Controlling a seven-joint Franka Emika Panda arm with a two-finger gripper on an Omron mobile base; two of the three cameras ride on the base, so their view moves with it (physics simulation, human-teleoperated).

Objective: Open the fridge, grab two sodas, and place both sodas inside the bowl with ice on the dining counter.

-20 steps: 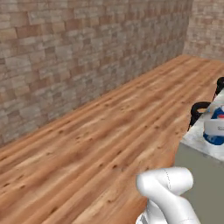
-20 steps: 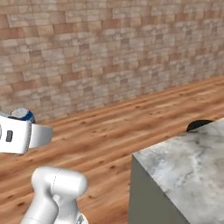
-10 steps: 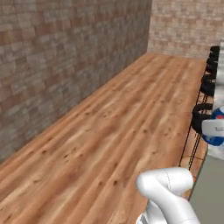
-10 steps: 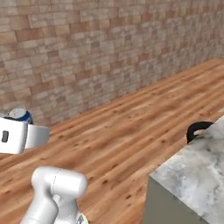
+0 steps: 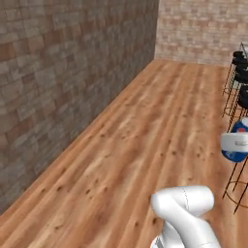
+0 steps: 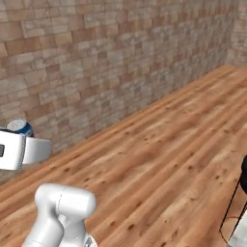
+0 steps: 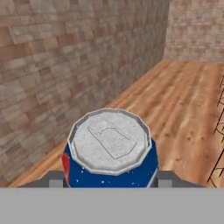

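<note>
My gripper (image 7: 110, 178) is shut on a blue soda can (image 7: 109, 151) with a silver lid, held upright between the fingers (image 7: 54, 179). In the left base view the white hand and gripper (image 5: 235, 143) sit at the right edge, with the blue can (image 5: 236, 156) in them. The right base view has the gripper (image 6: 18, 144) at the left edge, the can's top (image 6: 20, 127) poking above it. The fridge and the bowl with ice are out of view. A pale sliver (image 6: 239, 237) in the bottom right corner may be the dining counter; I cannot tell.
A long brick wall (image 5: 63, 87) runs along the left, with a second brick wall (image 5: 198, 29) at the far end. Wooden floor (image 5: 145, 140) stretches ahead. Black bar stools (image 5: 239, 72) stand at the right, and one stool (image 6: 237, 202) is close by.
The whole picture has swung: the base has turned, so the wall and floor shifted and the marble counter slid out of the right base view. The grip on the can is unchanged.
</note>
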